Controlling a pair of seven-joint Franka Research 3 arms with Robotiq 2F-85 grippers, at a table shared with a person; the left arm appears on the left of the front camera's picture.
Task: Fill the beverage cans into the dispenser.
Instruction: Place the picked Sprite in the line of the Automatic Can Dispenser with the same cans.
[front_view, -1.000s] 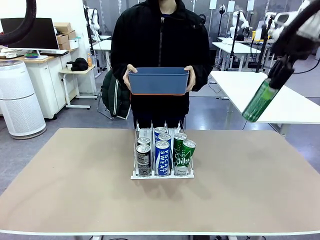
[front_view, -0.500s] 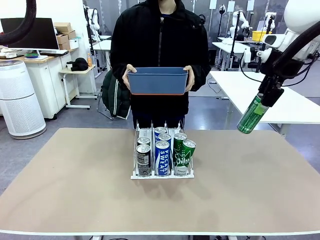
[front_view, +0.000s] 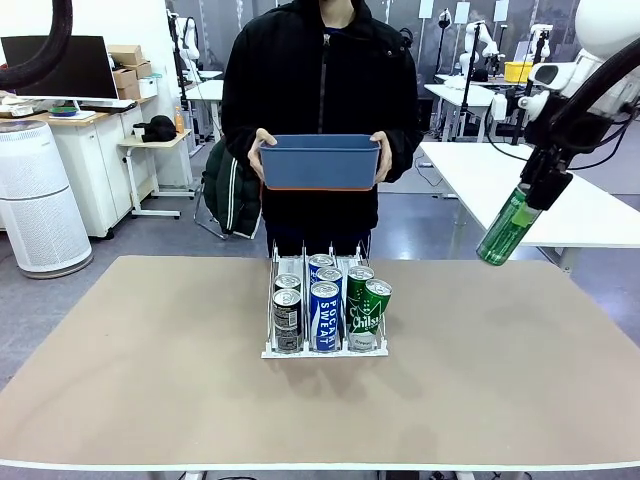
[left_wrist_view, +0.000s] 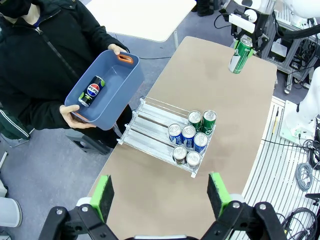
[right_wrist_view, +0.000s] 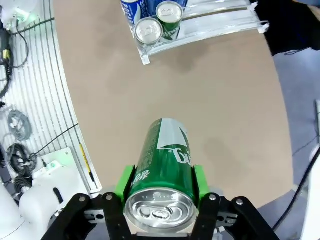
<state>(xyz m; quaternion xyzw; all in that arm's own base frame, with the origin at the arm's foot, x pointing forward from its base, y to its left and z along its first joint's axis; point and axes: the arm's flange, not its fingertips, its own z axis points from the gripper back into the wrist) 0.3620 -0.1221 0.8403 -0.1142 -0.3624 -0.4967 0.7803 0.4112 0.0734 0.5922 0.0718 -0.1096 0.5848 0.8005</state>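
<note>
One green can (front_view: 505, 230), clamped in right gripper (right_wrist_view: 161, 182), hangs lower, nearer dispenser (left_wrist_view: 150, 112) than a second ago, loading pending; left gripper (left_wrist_view: 161, 195) gapes empty.

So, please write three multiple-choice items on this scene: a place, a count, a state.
1. Where is the green can held by the right gripper? A in the air, right of the dispenser; B inside the dispenser; C in the blue bin.
2. How many cans lie in the blue bin? A none; B one; C three.
3. The left gripper is: A open; B shut on a can; C shut on the bin.
Answers: 1 A: it hangs above the table; 2 B: one dark can lies inside; 3 A: its jaws stand wide apart, empty.
</note>
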